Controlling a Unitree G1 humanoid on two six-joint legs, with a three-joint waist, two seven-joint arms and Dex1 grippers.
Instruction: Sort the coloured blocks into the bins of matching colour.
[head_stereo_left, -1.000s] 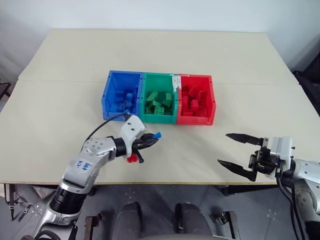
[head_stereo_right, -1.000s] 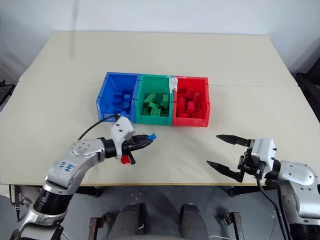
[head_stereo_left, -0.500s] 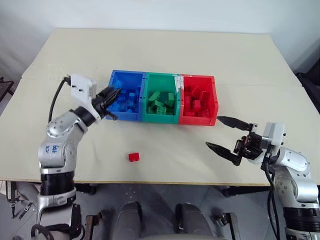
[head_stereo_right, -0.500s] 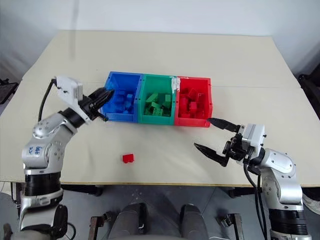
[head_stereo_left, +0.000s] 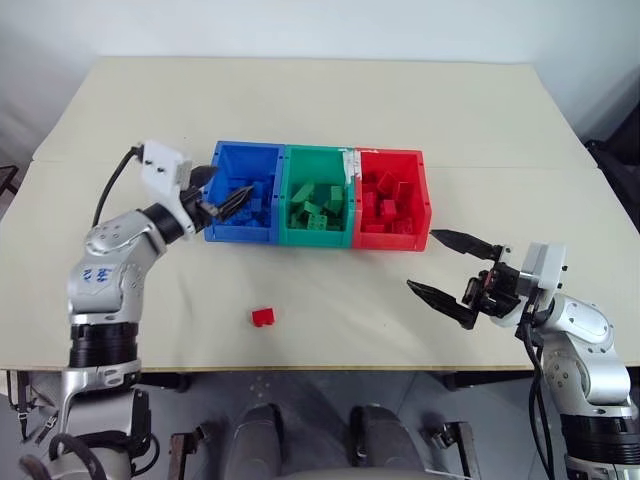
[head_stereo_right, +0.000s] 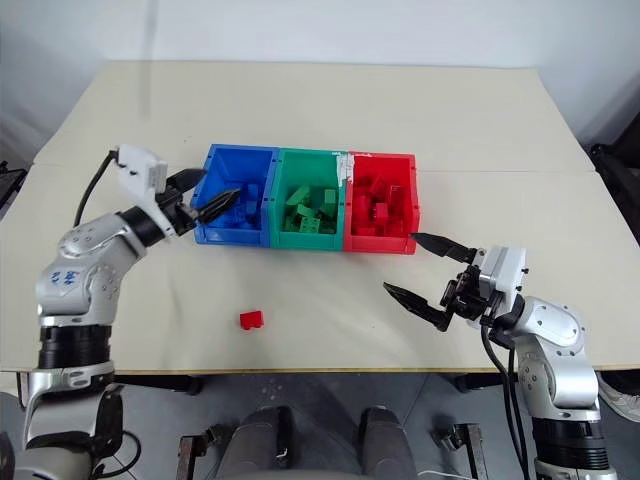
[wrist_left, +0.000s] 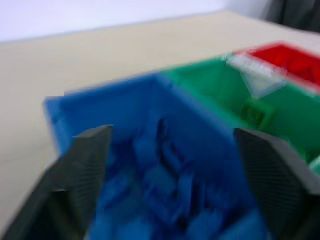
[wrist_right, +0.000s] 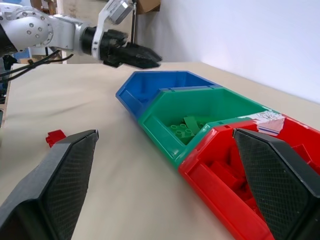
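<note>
The three joined bins stand in a row mid-table: the blue bin (head_stereo_left: 238, 229), the green bin (head_stereo_left: 314, 236) and the red bin (head_stereo_left: 388, 240), each holding several blocks of its own colour. My left gripper (head_stereo_left: 230, 185) hovers open over the blue bin's left side with nothing between its fingers (wrist_left: 75, 190). A small red block (head_stereo_left: 264, 317) lies on the table in front of the blue bin. My right gripper (head_stereo_left: 422, 261) stands open and empty just above the table, in front of and right of the red bin.
The beige table (head_stereo_left: 330, 100) stretches wide behind the bins, with a seam running across it at bin level. Its front edge (head_stereo_left: 330, 366) is close in front of the red block. A black cable (head_stereo_left: 112, 190) loops from my left wrist.
My left gripper carried a blue block from near the red block up to the blue bin, then opened; the block is gone from its fingers. My right gripper shifted slightly left.
</note>
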